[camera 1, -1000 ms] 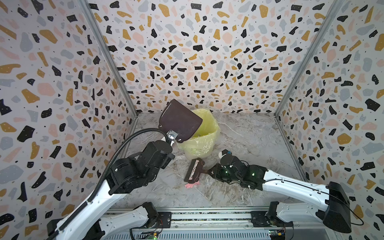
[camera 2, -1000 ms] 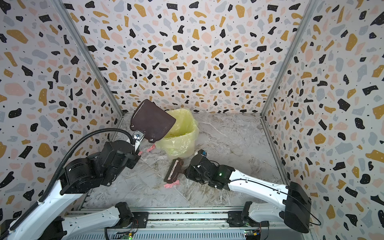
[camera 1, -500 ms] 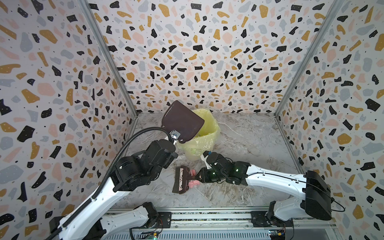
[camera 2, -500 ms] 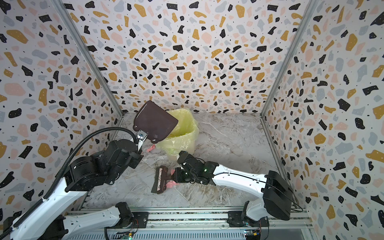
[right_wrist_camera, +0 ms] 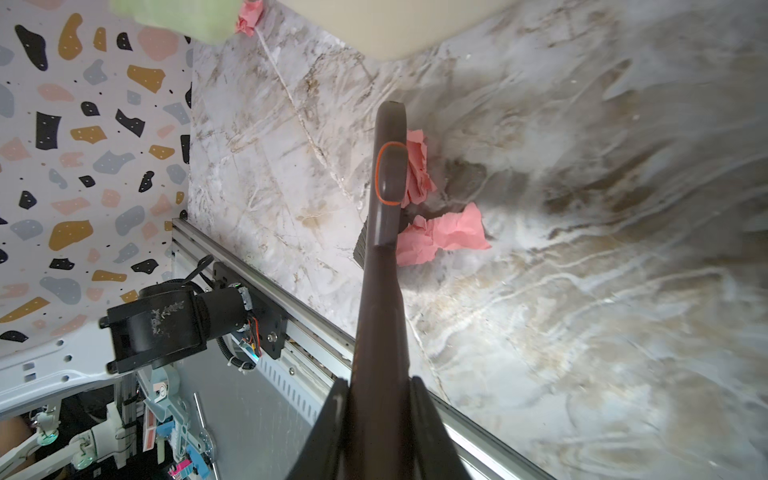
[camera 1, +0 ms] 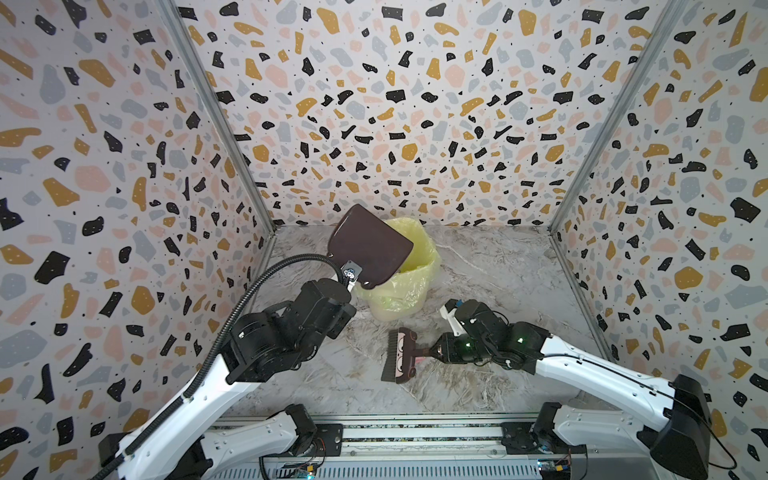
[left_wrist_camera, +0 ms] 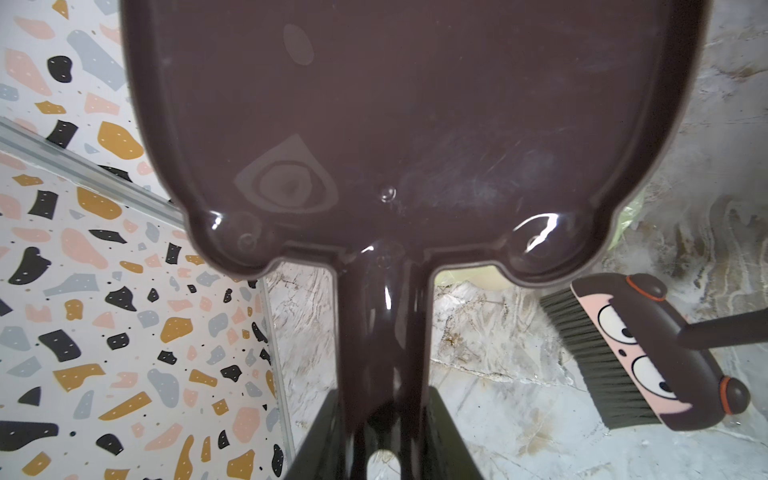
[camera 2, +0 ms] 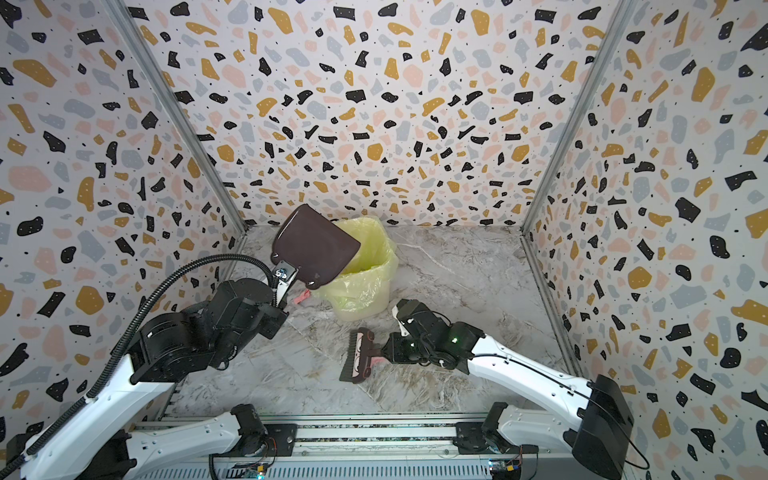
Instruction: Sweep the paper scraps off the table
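The left gripper (left_wrist_camera: pixel 382 395) was found clenched around the handle of a dark brown dustpan (camera 1: pixel 370 249), held raised and tilted over the mouth of a bin (camera 1: pixel 395 309) with a yellow liner (camera 1: pixel 419 266). The pan covered much of that mouth in both top views, so the bin's contents could not be inspected, nor could it be told whether the pan carried anything. In the left wrist view the pan filled most of the frame and ran off its edge. The right gripper (right_wrist_camera: pixel 378 380) was clamped on the handle of a small brush (camera 1: pixel 399 355), its head down at the table (camera 1: pixel 498 266) in front of the bin; its fingertips were visible in both top views. Of the paper scraps (right_wrist_camera: pixel 444 235), two crumpled pink ones lay on the table just beside the brush head, showing in a top view only as a pink sliver (camera 2: pixel 376 360). A third pink scrap (camera 2: pixel 302 296) lay on the table beside the bin. The right wrist view cut the bin off at its edge. The brush head bore a printed cartoon face (left_wrist_camera: pixel 636 353) with two eyes. A small tag (camera 1: pixel 351 272) at the left gripper carried a mark too small to read, and a moulded teardrop mark (left_wrist_camera: pixel 286 183) on the pan could not be read either.
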Controlling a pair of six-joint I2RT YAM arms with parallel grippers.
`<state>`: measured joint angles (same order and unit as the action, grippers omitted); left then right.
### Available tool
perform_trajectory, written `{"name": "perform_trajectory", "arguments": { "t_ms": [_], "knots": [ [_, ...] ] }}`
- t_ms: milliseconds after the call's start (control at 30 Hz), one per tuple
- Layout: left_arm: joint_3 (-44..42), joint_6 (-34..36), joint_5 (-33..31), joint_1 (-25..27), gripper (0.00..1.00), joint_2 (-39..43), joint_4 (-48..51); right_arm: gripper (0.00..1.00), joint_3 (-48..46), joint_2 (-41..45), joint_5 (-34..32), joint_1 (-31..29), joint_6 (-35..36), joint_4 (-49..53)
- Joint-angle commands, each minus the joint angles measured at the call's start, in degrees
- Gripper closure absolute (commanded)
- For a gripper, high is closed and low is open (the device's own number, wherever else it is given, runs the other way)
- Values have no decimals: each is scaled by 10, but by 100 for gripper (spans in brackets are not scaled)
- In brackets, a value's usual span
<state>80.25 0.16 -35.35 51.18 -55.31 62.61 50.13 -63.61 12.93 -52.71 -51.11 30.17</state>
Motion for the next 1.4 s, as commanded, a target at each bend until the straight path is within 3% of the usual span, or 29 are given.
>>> {"name": "perform_trajectory", "arguments": {
  "t_ms": [0,300,700,1067,1367],
  "knots": [
    [18,-8,37,2,100,0,-8,100,-14,39,-18,31,33,123],
    [46,5,97,18,100,-9,26,100,16,102,-26,98,62,196],
    [75,-10,171,95,100,-32,62,100,156,115,-67,108,76,282],
    [29,-124,198,177,100,-73,71,100,272,95,-184,114,103,412],
    [-83,-242,211,252,100,-46,70,100,277,56,-198,114,154,417]
  ]
}}
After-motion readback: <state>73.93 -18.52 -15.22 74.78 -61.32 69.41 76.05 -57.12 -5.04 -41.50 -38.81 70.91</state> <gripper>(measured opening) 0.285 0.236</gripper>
